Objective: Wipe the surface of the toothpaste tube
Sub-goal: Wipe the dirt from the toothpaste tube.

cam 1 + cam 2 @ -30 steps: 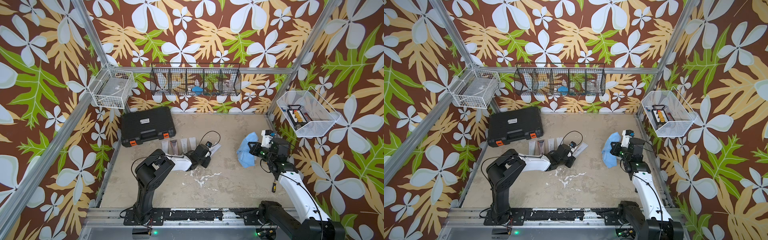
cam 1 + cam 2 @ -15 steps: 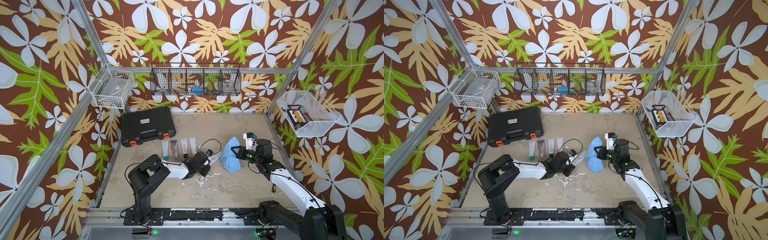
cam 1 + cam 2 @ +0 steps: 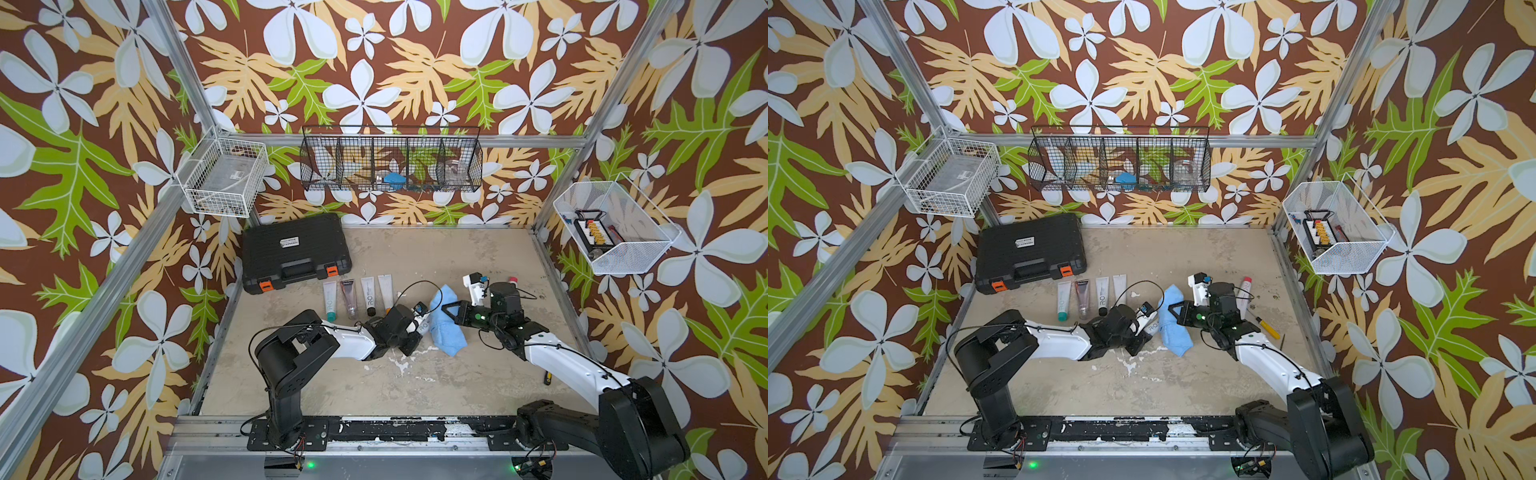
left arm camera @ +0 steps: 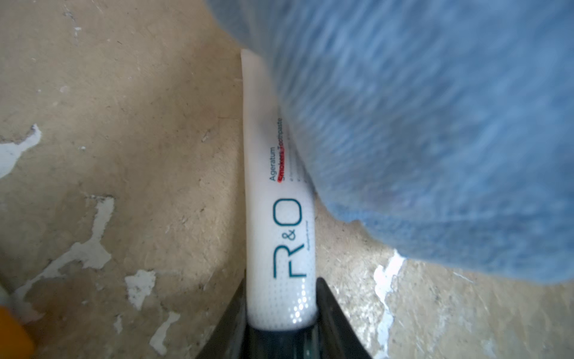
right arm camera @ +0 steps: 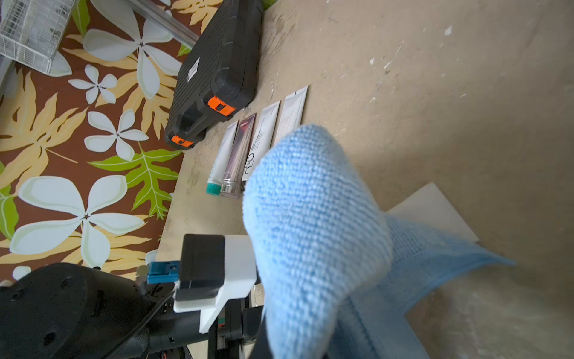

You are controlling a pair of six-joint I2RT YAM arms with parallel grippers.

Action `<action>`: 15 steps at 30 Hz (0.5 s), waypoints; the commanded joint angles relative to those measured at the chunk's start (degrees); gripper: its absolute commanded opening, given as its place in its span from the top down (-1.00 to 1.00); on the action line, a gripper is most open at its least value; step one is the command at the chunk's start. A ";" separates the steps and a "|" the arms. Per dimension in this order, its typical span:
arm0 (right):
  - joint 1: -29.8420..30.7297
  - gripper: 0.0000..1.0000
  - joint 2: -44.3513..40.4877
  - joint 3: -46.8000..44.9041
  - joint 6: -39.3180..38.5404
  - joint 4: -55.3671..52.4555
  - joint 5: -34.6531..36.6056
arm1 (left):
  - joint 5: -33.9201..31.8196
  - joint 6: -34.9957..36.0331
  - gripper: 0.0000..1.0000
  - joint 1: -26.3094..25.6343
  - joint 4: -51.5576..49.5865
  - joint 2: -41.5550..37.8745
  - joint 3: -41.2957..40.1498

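Wiping is the step in hand: left gripper (image 4: 281, 289) pinches the toothpaste tube (image 4: 279, 202) by its cap end, low above mid-table (image 3: 415, 257), and right gripper (image 3: 444, 310), clamped on the blue cloth (image 3: 445, 332) laid against it, probably next needs a lengthwise stroke.

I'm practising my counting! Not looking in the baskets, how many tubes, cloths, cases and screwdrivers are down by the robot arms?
toothpaste tube: 6
blue cloth: 1
black case: 1
screwdriver: 2
total: 10
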 commanded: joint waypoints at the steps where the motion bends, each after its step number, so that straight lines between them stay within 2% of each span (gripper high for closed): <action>1: 2.11 1.00 2.49 -0.50 2.90 5.49 -1.51 | 1.23 1.15 0.58 0.09 1.69 -0.42 -0.14; 15: 7.79 1.00 14.70 -2.21 3.79 13.04 1.27 | 2.72 1.78 0.65 0.05 2.15 0.58 0.35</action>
